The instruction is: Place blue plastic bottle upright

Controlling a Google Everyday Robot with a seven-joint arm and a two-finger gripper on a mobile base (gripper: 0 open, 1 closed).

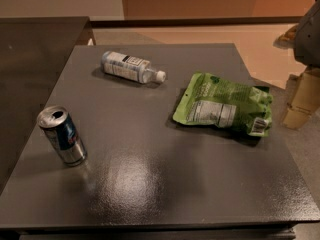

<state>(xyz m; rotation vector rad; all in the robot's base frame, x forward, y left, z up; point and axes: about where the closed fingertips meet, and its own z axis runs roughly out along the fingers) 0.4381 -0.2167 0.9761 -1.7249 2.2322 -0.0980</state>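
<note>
A dark grey table [150, 184] is seen from above, with three items on it. At the left of the frame a blue-and-silver drink can [62, 136] stands upright with its top opened. In the upper left-centre, well apart from the can, the blue plastic bottle [131, 67] lies on its side, base toward the upper left and white cap [160, 76] pointing right. Right of centre, near the cap but not touching it, a green pouch [222, 106] lies flat. A pale grey rounded form [309, 31], possibly part of the arm, is cut off by the upper right edge. The gripper itself is partly shown at the right edge, and it is released. The bottle is judged light, thin-walled and smooth, so it is likely to yield under a hard squeeze and to roll if nudged. Whether it holds liquid cannot be told. A moderate hold across the labelled barrel, square to the long axis, is judged best, leaving the base free to be set down.
</note>
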